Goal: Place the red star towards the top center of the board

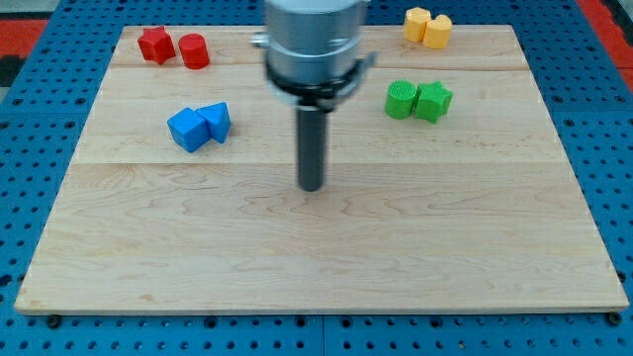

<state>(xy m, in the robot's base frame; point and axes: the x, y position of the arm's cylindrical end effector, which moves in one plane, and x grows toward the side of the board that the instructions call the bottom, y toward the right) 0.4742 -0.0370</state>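
The red star lies at the board's top left corner, touching or nearly touching a red cylinder on its right. My tip rests on the wooden board near its middle, well to the right of and below the red star. It touches no block.
A blue cube and a blue wedge-like block sit together left of my tip. A green cylinder and green star sit at the upper right. Two yellow blocks lie at the top right edge.
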